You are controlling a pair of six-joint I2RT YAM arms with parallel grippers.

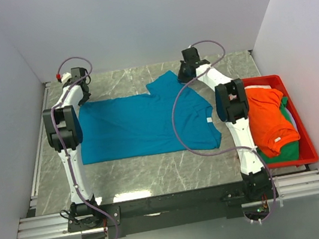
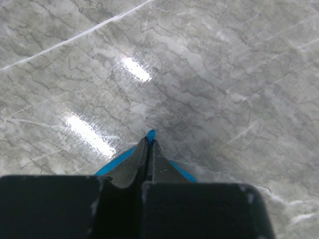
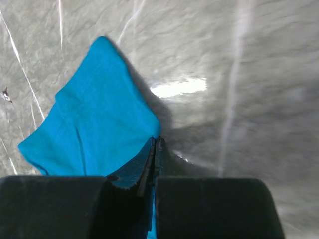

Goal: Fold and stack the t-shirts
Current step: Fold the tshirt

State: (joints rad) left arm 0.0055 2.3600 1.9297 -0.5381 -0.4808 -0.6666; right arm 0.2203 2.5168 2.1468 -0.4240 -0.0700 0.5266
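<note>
Top external view: the teal-blue t-shirt [image 1: 142, 125] lies spread flat across the marble table [image 1: 156, 174], presumably laid out for folding, while the orange t-shirt [image 1: 268, 117] waits in the red bin [image 1: 308, 153] at the right. Both arms reach forward to the spread shirt's far edge with wrists pitched down. The left gripper [image 2: 149, 143] is pinched closed on the far-left corner of the cloth and the right gripper [image 3: 155, 144] is closed likewise on the far sleeve, a two-point hold that looks suited to carrying that edge over in a fold.
</note>
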